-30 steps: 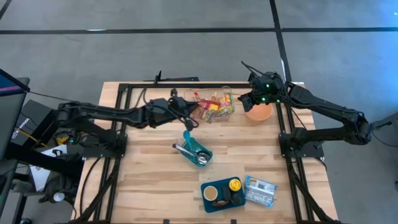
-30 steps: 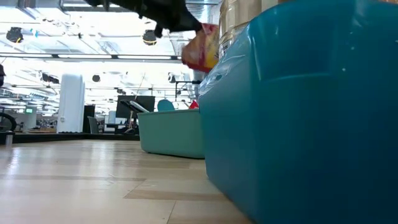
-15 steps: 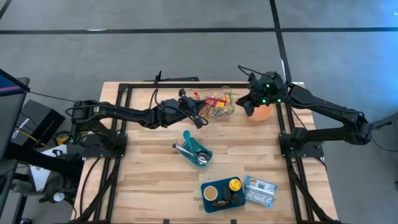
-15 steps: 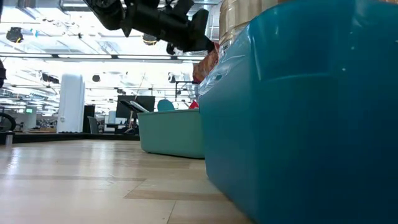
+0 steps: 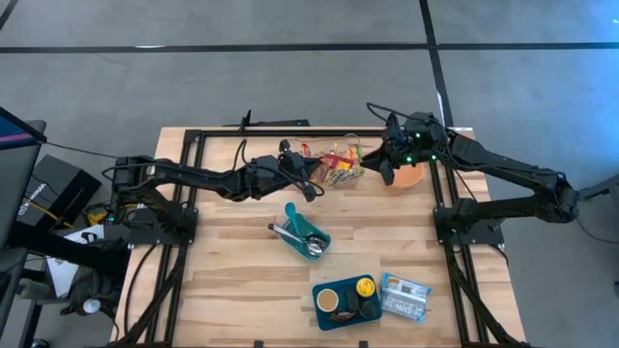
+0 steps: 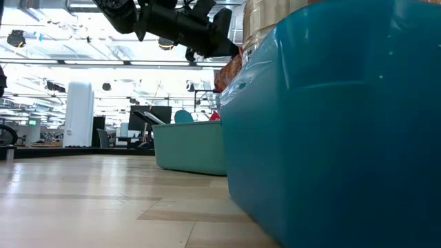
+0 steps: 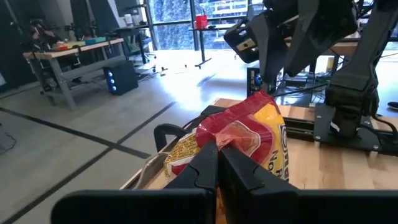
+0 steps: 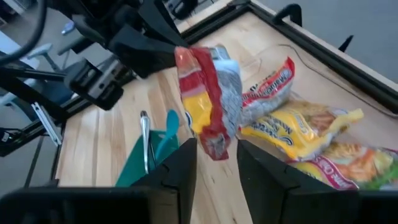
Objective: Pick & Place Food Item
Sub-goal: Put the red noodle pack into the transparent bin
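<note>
Because your left gripper (image 7: 217,163) fingers pinch the snack bag (image 7: 249,140) aloft, your right gripper (image 8: 216,165) fingers wait part-open beside it, likely for a handover.

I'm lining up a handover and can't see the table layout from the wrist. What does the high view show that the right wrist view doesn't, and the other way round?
Only the high view shows the orange bowl under the right arm, the front blue tray with its cup, and the packet beside it. Only the right wrist view shows the right end effector open, with the raised snack bag hanging just ahead of its gap. Both show the left end effector pinching that bag, the snack pile and the teal utensil tray.
</note>
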`<state>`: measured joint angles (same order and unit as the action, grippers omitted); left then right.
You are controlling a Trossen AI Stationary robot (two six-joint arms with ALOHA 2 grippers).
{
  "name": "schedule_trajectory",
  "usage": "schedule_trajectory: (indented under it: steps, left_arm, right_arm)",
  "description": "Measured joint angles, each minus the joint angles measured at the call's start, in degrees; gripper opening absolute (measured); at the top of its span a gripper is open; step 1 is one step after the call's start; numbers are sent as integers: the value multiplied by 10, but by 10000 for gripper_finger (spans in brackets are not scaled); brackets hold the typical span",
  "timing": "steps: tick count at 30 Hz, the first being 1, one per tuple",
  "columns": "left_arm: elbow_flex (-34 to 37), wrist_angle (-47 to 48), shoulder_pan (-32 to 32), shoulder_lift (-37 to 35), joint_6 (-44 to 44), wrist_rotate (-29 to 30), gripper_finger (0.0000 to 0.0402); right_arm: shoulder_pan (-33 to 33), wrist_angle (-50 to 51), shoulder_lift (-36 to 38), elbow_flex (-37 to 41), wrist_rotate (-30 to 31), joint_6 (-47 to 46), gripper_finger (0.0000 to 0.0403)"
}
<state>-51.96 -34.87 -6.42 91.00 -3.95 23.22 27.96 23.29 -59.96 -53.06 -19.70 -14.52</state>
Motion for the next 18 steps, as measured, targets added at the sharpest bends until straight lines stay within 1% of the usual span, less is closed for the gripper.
schedule_trajectory:
  steps: [2, 4, 9, 12, 14, 18]
  left_arm:
    - [0, 0, 0, 0, 0, -1, 0]
    - [0, 0, 0, 0, 0, -1, 0]
    - [0, 0, 0, 0, 1, -12, 0]
    - [0, 1, 0, 0, 1, -12, 0]
    - [0, 1, 0, 0, 1, -12, 0]
    - [0, 1, 0, 0, 1, -12, 0]
  right_arm:
    - [-3, -9, 0, 0, 0, -3, 116]
    - [-6, -16, 0, 0, 0, -5, 135]
    - [-6, -19, 0, 0, 0, -53, 205]
    - [-6, -34, 0, 0, -4, -60, 241]
    - [-6, -50, -1, 0, -18, -68, 254]
    - [-6, -66, -22, 0, -30, -79, 259]
